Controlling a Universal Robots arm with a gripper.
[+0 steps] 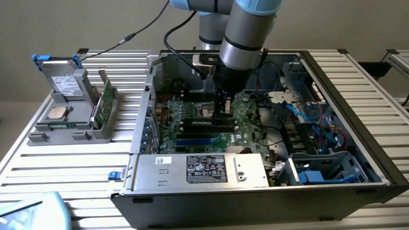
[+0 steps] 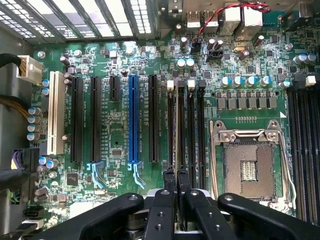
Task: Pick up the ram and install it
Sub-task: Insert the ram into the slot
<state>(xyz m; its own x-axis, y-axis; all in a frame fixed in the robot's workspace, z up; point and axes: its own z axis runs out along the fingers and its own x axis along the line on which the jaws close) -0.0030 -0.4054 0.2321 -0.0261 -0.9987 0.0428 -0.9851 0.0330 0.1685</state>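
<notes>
Exterior view's left: grey holder (image 1: 70,129) on the slatted worktop (image 1: 70,163), carrying a drive, a silver processor chip (image 1: 57,113) and upright green boards (image 1: 104,103). All are well apart from the arm.

Centre: open computer case (image 1: 357,143), power supply (image 1: 198,170) at the near edge, motherboard (image 1: 191,115) behind it. The gripper (image 1: 223,111) reaches straight down over the board's memory slots.

Wrist view: the ram (image 2: 178,130) shows edge-on as a thin strip running straight out from between the fingers (image 2: 170,182). Its long axis is parallel to the memory slots (image 2: 192,125) and in line with one of them. Jaws are nearly together, clamped on the ram's near end. Whether the stick hovers above the slot or already sits in it, cannot tell.

Beside that bank are the black expansion slots and a blue slot (image 2: 133,120) on one side, and the open processor socket (image 2: 248,165) on the other. Nothing lies across the slot line.

Exterior view's right: loose blue cables (image 1: 307,112) and a drive cage (image 1: 319,167), clear of the jaws.
</notes>
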